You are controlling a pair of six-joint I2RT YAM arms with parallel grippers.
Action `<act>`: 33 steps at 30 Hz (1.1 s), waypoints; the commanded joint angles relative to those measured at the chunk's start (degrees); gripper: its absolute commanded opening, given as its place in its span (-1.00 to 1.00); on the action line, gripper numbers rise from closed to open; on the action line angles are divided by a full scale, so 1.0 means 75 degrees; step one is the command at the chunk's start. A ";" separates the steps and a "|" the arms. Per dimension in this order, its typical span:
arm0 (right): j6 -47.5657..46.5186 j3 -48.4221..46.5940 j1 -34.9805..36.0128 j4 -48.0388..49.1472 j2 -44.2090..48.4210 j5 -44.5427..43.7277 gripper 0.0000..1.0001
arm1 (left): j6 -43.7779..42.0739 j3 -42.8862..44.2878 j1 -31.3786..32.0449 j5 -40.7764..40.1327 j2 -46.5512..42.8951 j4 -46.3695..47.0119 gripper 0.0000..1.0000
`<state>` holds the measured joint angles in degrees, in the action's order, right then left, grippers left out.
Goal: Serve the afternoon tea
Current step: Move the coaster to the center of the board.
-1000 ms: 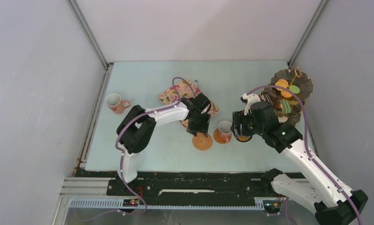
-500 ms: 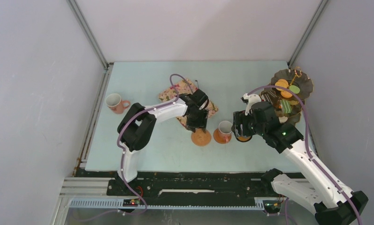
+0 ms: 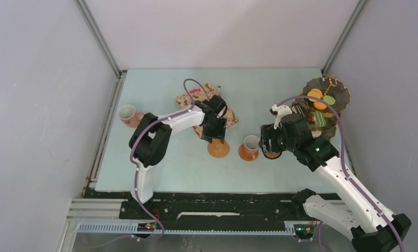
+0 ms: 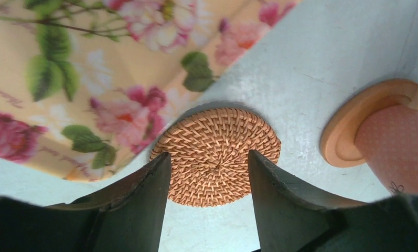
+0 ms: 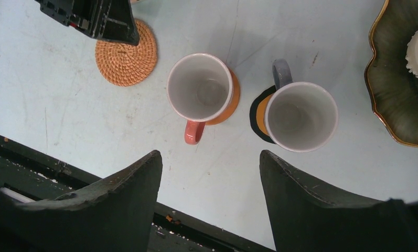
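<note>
**Afternoon tea bench: items and end effectors**

- Left end effector [image 4: 209, 176]: fingers spread, one at each side of the round woven rattan coaster [image 4: 213, 156]. Contact cannot be told.
- The coaster lies flat on the pale blue bench [image 3: 164, 89], at the edge of the floral rectangular tray [image 4: 65, 79], centre of the top view.
- Right end effector [image 5: 209, 157]: fingers spread, holding nothing, above two mugs.
- Pink-orange mug [image 5: 200, 86]: upright, empty, on a smooth orange round coaster [image 4: 348, 131], near the woven one.
- Grey mug [image 5: 301, 116]: upright, empty, just beside the pink-orange one, on a dark-rimmed round coaster [image 5: 259, 113].
- Second pink mug [image 3: 127, 113]: left of the top view, well apart.
- Dark three-tier scalloped stand [image 3: 339, 97]: upper right of the top view, carrying orange and green sweets [image 3: 317, 94].
</note>
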<state>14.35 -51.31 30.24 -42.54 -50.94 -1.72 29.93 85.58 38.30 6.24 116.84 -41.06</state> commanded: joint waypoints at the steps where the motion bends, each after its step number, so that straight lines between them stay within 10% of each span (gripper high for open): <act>1: -0.0050 -0.0026 -0.0045 0.0090 -0.0008 -0.0048 0.42 | 0.0100 -0.0035 0.0473 0.0335 0.0128 0.0277 0.26; 20: -0.0094 0.0021 -0.0049 0.0159 -0.0053 0.0064 0.44 | 0.0002 0.0445 0.0272 0.0206 0.0171 -0.0059 0.43; 33: -0.0108 0.0021 -0.0075 0.0223 -0.0015 0.0017 0.45 | 0.0112 0.0465 -0.0550 -0.0394 -0.3172 -0.0866 0.72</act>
<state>14.33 -51.27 29.95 -42.44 -51.42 -1.69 30.94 87.77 39.57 9.65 107.59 -45.45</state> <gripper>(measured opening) 0.721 0.848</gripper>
